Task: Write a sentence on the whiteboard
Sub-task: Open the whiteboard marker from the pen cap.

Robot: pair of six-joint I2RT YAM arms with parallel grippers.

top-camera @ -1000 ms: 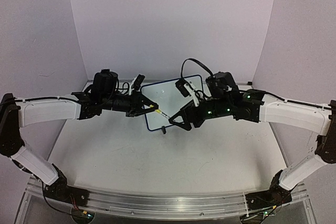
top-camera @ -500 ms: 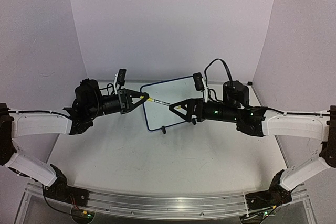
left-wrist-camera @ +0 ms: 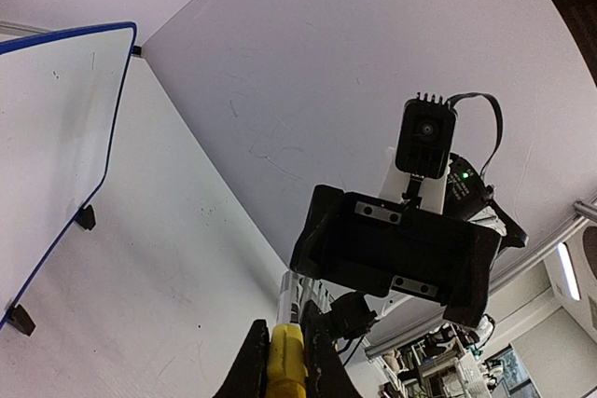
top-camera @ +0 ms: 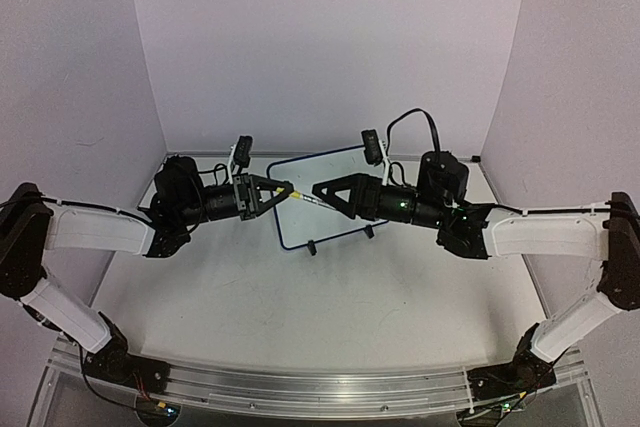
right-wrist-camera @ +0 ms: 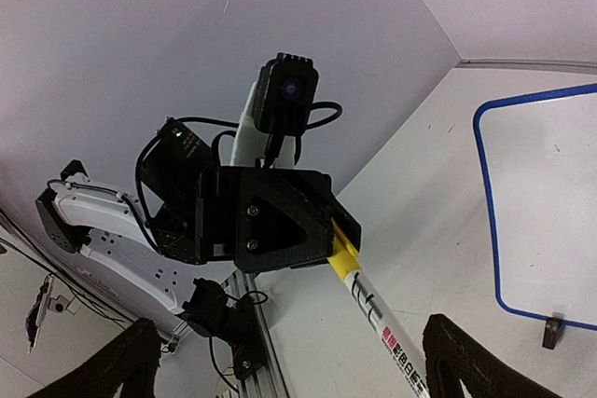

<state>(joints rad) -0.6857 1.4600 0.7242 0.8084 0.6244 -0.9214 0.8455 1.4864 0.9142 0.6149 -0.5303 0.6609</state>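
Note:
The whiteboard (top-camera: 320,169) stands upright on its black clip feet at the back middle of the table; it also shows in both wrist views (left-wrist-camera: 47,137) (right-wrist-camera: 550,202). No sentence can be made out on its face. My left gripper (top-camera: 283,191) is shut on the yellow cap (left-wrist-camera: 284,365) of a white marker (top-camera: 303,198), held level in front of the board. The marker's barrel (right-wrist-camera: 382,323) points at my right gripper (top-camera: 320,191). The right gripper's jaws stand wide open on either side of the barrel and do not touch it.
Both arms reach inward and meet tip to tip above the white tabletop (top-camera: 330,297). Lilac walls close the back and both sides. An aluminium rail (top-camera: 300,382) runs along the near edge.
The right gripper has opened wider and moved left, up to the marker's barrel. The left gripper, still holding the cap end, swung out left and then came back right a little.

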